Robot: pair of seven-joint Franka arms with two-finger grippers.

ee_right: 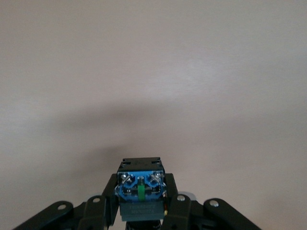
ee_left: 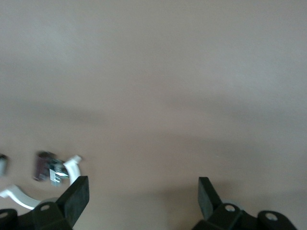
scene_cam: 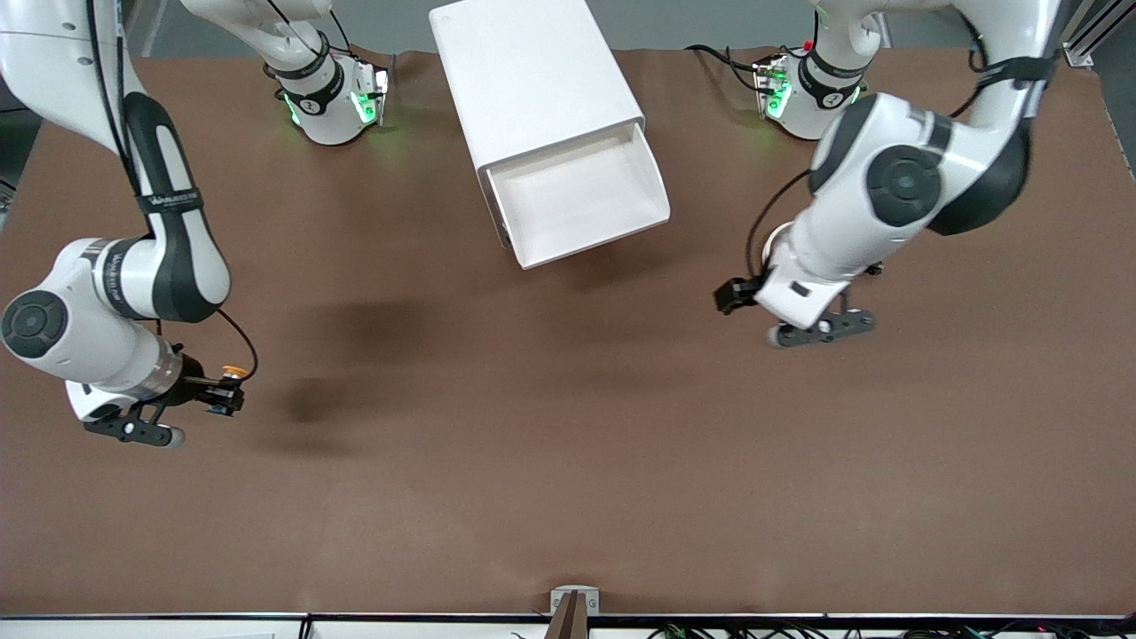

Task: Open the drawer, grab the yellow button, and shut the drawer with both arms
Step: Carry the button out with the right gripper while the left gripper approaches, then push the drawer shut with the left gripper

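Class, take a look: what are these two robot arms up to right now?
The right gripper is shut on the button, holding it in the air over bare table toward the right arm's end. The drawer of the white cabinet stands pulled out and looks empty. The left gripper hangs open over the table, holding nothing.

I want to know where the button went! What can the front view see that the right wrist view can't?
Only the front view shows the white cabinet with its top drawer pulled open, both arms, and the left gripper open over the table near the left arm's end. It also shows the button's orange cap.

Only the right wrist view shows the underside of the button: a blue body with metal screws and a green piece.

Both show the right gripper shut on the button, over the brown table.
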